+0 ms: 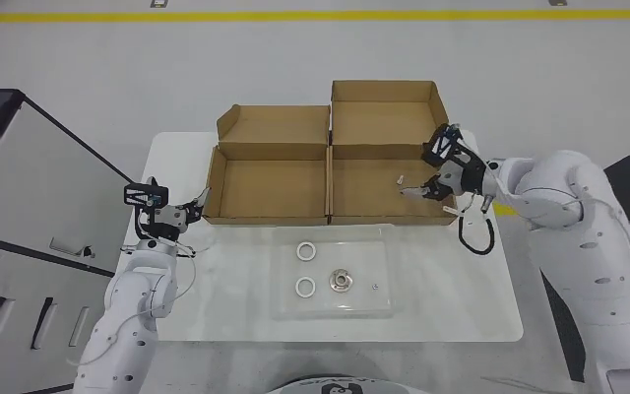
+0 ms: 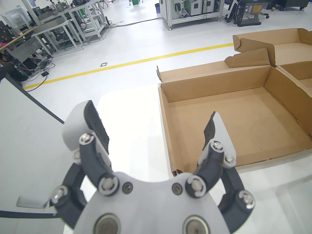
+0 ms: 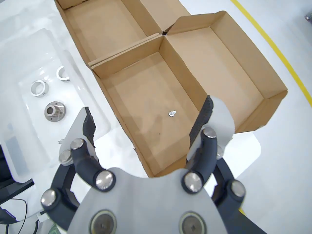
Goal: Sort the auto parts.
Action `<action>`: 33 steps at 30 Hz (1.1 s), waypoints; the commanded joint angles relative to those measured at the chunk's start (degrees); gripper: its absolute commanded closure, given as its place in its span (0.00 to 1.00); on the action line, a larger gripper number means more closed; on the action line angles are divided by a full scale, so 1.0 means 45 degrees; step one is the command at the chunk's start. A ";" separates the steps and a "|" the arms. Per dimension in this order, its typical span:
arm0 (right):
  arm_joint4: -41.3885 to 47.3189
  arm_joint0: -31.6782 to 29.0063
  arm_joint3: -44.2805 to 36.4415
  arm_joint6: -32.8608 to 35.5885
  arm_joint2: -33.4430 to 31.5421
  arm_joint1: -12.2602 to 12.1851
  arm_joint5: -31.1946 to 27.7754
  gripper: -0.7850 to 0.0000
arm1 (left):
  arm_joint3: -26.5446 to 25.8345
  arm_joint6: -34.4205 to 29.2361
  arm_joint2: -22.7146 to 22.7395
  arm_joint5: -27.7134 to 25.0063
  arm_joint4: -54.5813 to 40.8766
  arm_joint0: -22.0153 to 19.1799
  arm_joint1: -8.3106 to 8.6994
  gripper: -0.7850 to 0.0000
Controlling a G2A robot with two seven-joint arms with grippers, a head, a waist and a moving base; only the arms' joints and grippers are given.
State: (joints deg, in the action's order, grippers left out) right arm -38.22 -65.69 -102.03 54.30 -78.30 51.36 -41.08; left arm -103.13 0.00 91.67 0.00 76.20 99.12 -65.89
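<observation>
— starting at the left, how did the left gripper stand?
— fingers spread wide, holding nothing, over the table's left edge, just beside the left box.
— and the parts?
— a far ring and a near ring lay in the clear tray, with a flanged metal hub just right of the near one.
— anything in the boxes?
— a small screw lay on the floor of the right box. the right gripper hung over that box's right end, fingers apart and empty, the screw near them but untouched.
</observation>
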 commanded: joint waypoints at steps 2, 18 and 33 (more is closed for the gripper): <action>0.0654 -0.0224 -0.0695 0.0433 -0.0146 -0.0099 -0.0305 0.00 | 0.0000 0.0000 0.0000 0.0000 0.0000 0.0000 0.0000 0.00; 0.2095 0.1004 -0.2381 0.1582 0.2958 -0.1071 -0.0399 0.00 | 0.0000 0.0000 0.0000 0.0000 0.0000 0.0000 0.0000 0.00; 0.3440 0.5841 -0.1919 0.2504 0.9187 -0.2565 0.0522 0.00 | 0.0000 0.0000 0.0000 0.0000 0.0000 0.0000 0.0000 0.00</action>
State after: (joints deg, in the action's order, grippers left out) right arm -23.20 -41.30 -110.86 65.54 -39.35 40.16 -38.76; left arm -103.13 0.00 91.67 0.00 76.20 99.12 -65.89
